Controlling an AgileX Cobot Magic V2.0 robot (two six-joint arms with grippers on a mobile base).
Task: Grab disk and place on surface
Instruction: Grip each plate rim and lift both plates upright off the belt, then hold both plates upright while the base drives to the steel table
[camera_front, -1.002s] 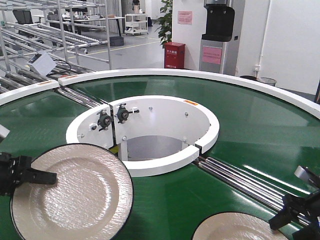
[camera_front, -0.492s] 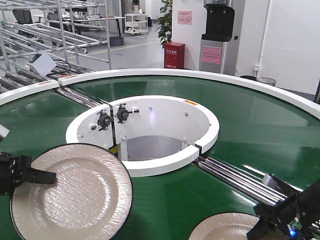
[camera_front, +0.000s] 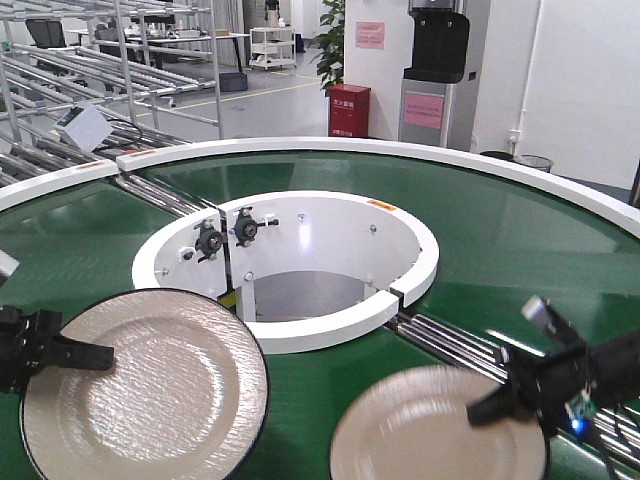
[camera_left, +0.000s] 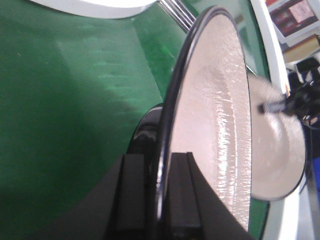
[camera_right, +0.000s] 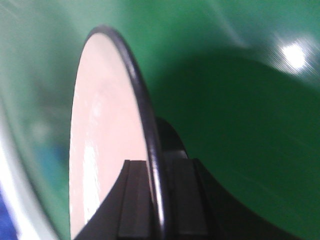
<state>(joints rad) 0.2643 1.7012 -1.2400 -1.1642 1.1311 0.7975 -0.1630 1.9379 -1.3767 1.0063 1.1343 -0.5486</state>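
Two cream disks with black rims are held over the green conveyor belt (camera_front: 520, 250). My left gripper (camera_front: 100, 353) is shut on the left edge of the left disk (camera_front: 150, 390). In the left wrist view the jaws (camera_left: 159, 157) pinch that disk's rim (camera_left: 215, 115), one finger on each face. My right gripper (camera_front: 482, 410) is shut on the right edge of the right disk (camera_front: 430, 430), which is blurred. The right wrist view shows its jaws (camera_right: 157, 162) clamped across the rim of the right disk (camera_right: 102, 130). The dark metal tabletop with tape lines is out of view.
A white inner rim (camera_front: 300, 215) rings the conveyor's central opening, and a white outer rim (camera_front: 560, 185) curves behind. Steel rollers (camera_front: 470, 350) cross the belt close to the right disk. Metal racks (camera_front: 90, 70) stand at the back left.
The right gripper has swung up and to the left with the right disk, bringing much more of it into view. The left gripper and its disk have barely moved.
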